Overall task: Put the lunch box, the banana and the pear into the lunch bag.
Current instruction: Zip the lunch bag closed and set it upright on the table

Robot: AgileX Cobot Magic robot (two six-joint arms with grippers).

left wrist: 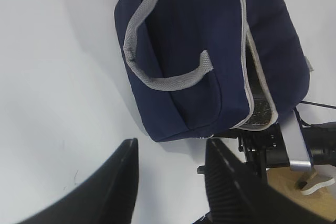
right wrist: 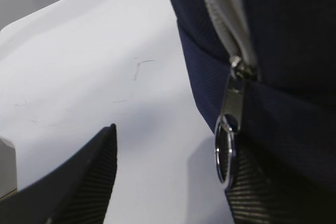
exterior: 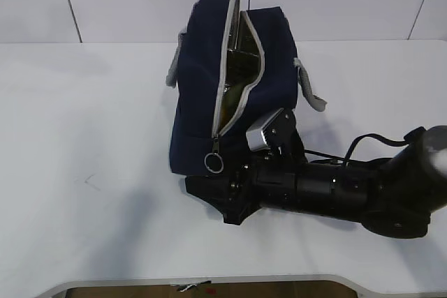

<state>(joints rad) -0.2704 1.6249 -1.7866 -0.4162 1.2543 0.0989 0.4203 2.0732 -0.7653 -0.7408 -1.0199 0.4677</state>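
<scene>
The navy lunch bag [exterior: 199, 102] stands mid-table with its grey zipper partly undone. Through the gap I see dark lining and something yellowish-green [exterior: 234, 92] that I cannot identify. The lunch box, the banana and the pear are hidden or out of view. My right gripper [right wrist: 170, 145] lies low on the table at the bag's front [right wrist: 294, 51], open, and the ring pull [right wrist: 224, 150] hangs against its right finger. In the exterior view this gripper [exterior: 204, 186] sits just below the ring pull [exterior: 214, 163]. My left gripper [left wrist: 172, 145] hovers open and empty above the table beside the bag [left wrist: 194, 40].
The right arm [exterior: 335, 190] stretches across the table's front right, its silver camera block [exterior: 262, 137] close to the bag. The table's front edge [exterior: 209, 280] is near. Grey handles [left wrist: 157, 80] hang on the bag's sides. White tabletop [exterior: 84, 137] lies left of the bag.
</scene>
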